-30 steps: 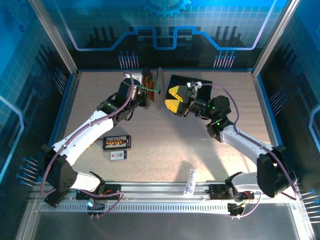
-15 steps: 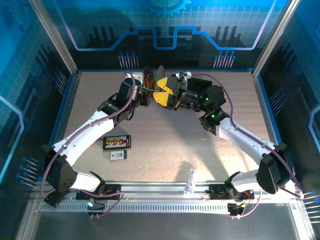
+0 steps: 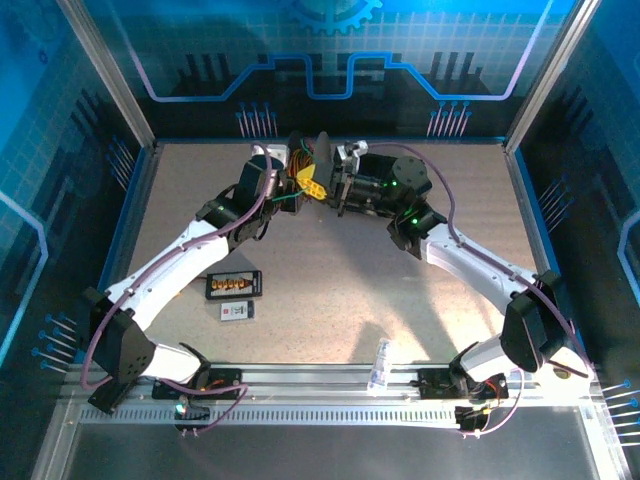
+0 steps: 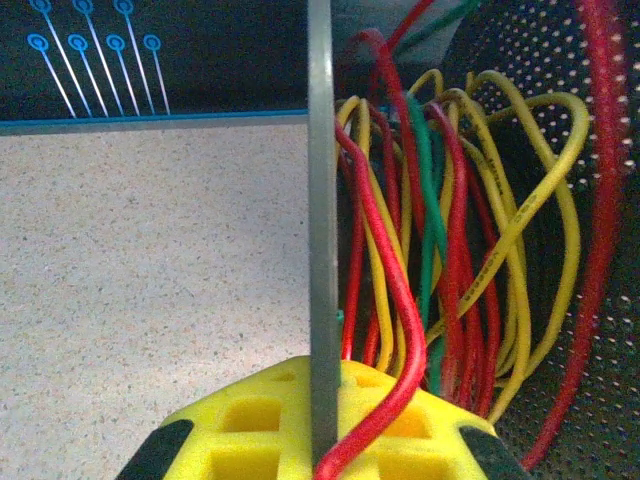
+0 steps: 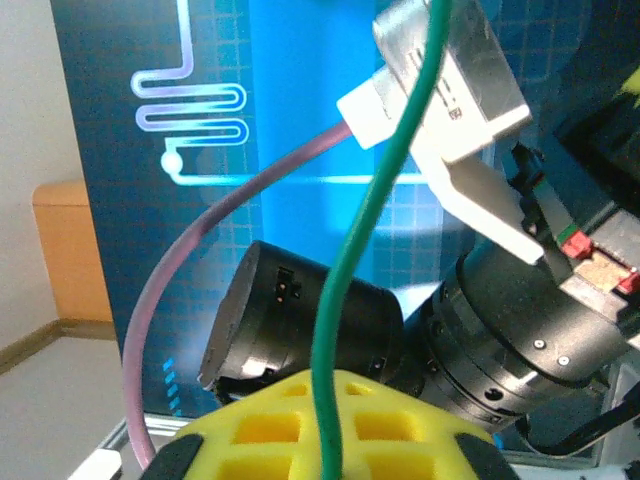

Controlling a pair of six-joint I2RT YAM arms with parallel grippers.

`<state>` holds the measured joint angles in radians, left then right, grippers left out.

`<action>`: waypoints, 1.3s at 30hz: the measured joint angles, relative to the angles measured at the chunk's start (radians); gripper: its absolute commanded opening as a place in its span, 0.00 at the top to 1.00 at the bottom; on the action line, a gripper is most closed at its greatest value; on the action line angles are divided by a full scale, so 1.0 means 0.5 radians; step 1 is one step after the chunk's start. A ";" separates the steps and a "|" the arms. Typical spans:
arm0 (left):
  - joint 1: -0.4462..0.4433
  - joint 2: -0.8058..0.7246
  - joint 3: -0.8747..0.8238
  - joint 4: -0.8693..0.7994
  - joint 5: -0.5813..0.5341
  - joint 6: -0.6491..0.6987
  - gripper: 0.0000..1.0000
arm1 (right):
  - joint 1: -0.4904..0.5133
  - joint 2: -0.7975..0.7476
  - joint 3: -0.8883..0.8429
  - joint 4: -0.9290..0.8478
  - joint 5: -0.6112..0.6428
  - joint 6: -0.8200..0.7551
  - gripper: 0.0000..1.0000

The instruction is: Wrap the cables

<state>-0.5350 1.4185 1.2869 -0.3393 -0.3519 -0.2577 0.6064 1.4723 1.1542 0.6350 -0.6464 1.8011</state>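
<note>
The cables (image 3: 297, 163) form a red, yellow, orange and green bundle at the back middle of the table, beside an upright thin grey disc (image 3: 324, 150). In the left wrist view the cables (image 4: 440, 250) loop just right of the grey disc (image 4: 320, 200). My left gripper (image 4: 320, 400) is shut on the disc's edge, and a red cable (image 4: 395, 300) runs down between its yellow fingers too. My right gripper (image 3: 308, 186) is right against the bundle. In its own view my right gripper (image 5: 335, 400) is shut on a green cable (image 5: 370, 200) that rises from its jaws.
A small black board with orange connectors (image 3: 233, 286) and a small white card (image 3: 237, 311) lie near the left arm. A clear little bottle (image 3: 379, 365) rests on the front rail. A black perforated surface (image 4: 600, 380) stands right of the cables. The back wall is close behind.
My right gripper has swung left from beside the disc to the bundle and closed on the green cable. The left arm has held still.
</note>
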 measured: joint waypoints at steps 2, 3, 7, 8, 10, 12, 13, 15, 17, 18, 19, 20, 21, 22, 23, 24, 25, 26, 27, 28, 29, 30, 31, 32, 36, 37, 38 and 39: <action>0.002 0.048 0.103 -0.105 0.004 -0.024 1.00 | 0.009 -0.001 0.000 -0.014 -0.048 -0.145 1.00; 0.008 0.076 0.169 -0.169 0.013 -0.050 1.00 | 0.017 -0.005 -0.002 -0.032 -0.074 -0.239 1.00; 0.082 0.127 0.426 -0.426 0.127 -0.193 1.00 | 0.033 -0.140 -0.139 -0.260 -0.127 -0.785 1.00; 0.124 0.127 0.482 -0.481 0.179 -0.239 1.00 | 0.034 -0.199 -0.198 -0.326 -0.128 -0.939 1.00; 0.204 0.127 0.570 -0.565 0.267 -0.312 1.00 | 0.040 -0.312 -0.315 -0.437 -0.104 -1.239 1.00; 0.276 0.130 0.646 -0.647 0.359 -0.375 1.00 | 0.076 -0.407 -0.395 -0.587 -0.031 -1.572 1.00; 0.310 0.130 0.677 -0.687 0.420 -0.407 1.00 | 0.130 -0.445 -0.406 -0.710 0.047 -1.792 1.00; 0.352 0.136 0.717 -0.745 0.544 -0.470 1.00 | 0.272 -0.477 -0.391 -0.929 0.227 -2.174 1.00; 0.376 0.143 0.739 -0.796 0.677 -0.530 1.00 | 0.426 -0.467 -0.350 -1.151 0.452 -2.545 1.00; 0.382 0.147 0.746 -0.822 0.728 -0.550 1.00 | 0.474 -0.456 -0.340 -1.231 0.552 -2.687 1.00; 0.388 0.150 0.747 -0.842 0.782 -0.577 1.00 | 0.511 -0.441 -0.337 -1.300 0.655 -2.828 1.00; 0.399 0.156 0.747 -0.854 0.832 -0.600 1.00 | 0.537 -0.413 -0.339 -1.365 0.766 -2.976 1.00; 0.411 0.163 0.747 -0.856 0.872 -0.623 1.00 | 0.549 -0.388 -0.348 -1.398 0.851 -3.080 1.00; 0.433 0.172 0.747 -0.859 0.919 -0.647 1.00 | 0.555 -0.355 -0.372 -1.417 0.965 -3.198 1.00; 0.455 0.179 0.747 -0.859 0.962 -0.668 1.00 | 0.558 -0.323 -0.403 -1.429 1.080 -3.301 1.00; 0.475 0.184 0.747 -0.864 0.997 -0.684 1.00 | 0.555 -0.294 -0.439 -1.431 1.190 -3.389 1.00; 0.500 0.187 0.747 -0.878 1.041 -0.696 1.00 | 0.549 -0.267 -0.490 -1.419 1.315 -3.489 1.00; 0.520 0.187 0.745 -0.893 1.085 -0.702 1.00 | 0.536 -0.244 -0.549 -1.404 1.435 -3.584 1.00; 0.538 0.187 0.745 -0.915 1.126 -0.710 1.00 | 0.523 -0.227 -0.595 -1.384 1.521 -3.654 1.00; 0.555 0.187 0.737 -0.930 1.175 -0.716 1.00 | 0.488 -0.208 -0.653 -1.340 1.614 -3.745 1.00; 0.571 0.186 0.722 -0.936 1.233 -0.726 1.00 | 0.448 -0.196 -0.699 -1.297 1.685 -3.820 1.00; 0.584 0.186 0.706 -0.938 1.276 -0.732 1.00 | 0.403 -0.189 -0.735 -1.250 1.733 -3.881 1.00; 0.600 0.186 0.684 -0.937 1.324 -0.739 1.00 | 0.349 -0.188 -0.771 -1.196 1.773 -3.944 1.00; 0.619 0.186 0.661 -0.936 1.371 -0.741 1.00 | 0.292 -0.188 -0.804 -1.136 1.804 -4.012 1.00; 0.687 0.182 0.575 -0.899 1.556 -0.752 1.00 | 0.164 -0.195 -0.922 -0.877 1.823 -4.249 1.00; 0.700 0.175 0.548 -0.877 1.601 -0.753 1.00 | 0.146 -0.201 -0.962 -0.798 1.818 -4.313 1.00; 0.706 0.170 0.528 -0.866 1.630 -0.752 1.00 | 0.131 -0.210 -1.003 -0.718 1.814 -4.366 1.00; 0.714 0.163 0.510 -0.864 1.663 -0.752 1.00 | 0.114 -0.218 -1.050 -0.623 1.805 -4.425 1.00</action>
<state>-0.1780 1.5002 1.5421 -0.7715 0.4797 -0.6338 0.6636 1.3632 0.6292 0.3233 0.2562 -0.4114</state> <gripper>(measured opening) 0.077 0.065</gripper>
